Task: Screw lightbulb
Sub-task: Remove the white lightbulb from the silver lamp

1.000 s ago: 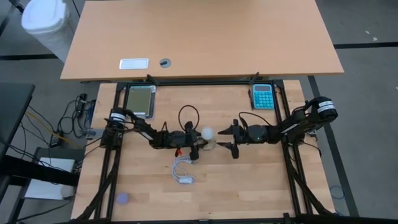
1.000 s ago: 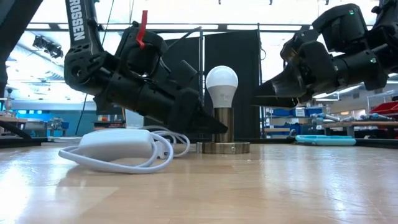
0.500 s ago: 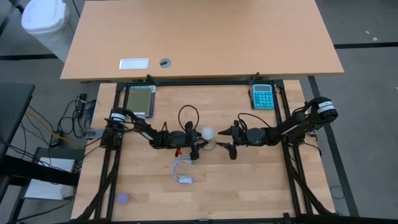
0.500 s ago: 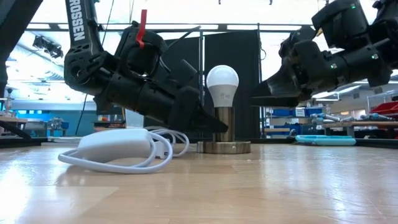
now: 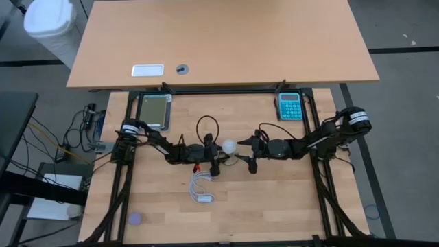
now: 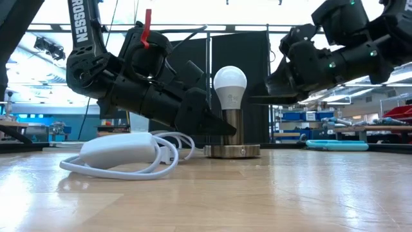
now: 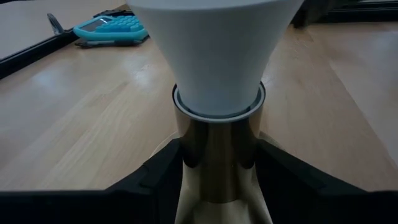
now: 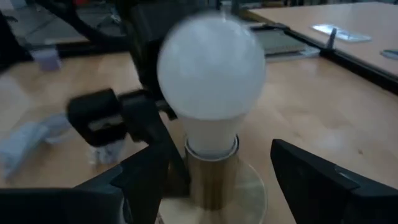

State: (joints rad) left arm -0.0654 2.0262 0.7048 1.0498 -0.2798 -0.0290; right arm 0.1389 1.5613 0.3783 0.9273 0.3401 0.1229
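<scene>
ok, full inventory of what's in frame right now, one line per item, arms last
lightbulb: 1, white, upright in the socket at table centre
socket: 1, metallic cylinder on a round base, under the bulb
cable: 1, white, coiled with its adapter on the table in front of the left gripper
calculator: 1, teal, far right part of the table
tray: 1, grey metallic, far left part of the table
small round object: 1, pale purple, near left corner
desk: 1, light wood, beyond the table, with a white card and a round grommet on it
bin: 1, white, on the floor far left
left gripper: 1, dark, shut on the socket's stem
right gripper: 1, dark, open, fingertips just short of the bulb's right side, apart from it
</scene>
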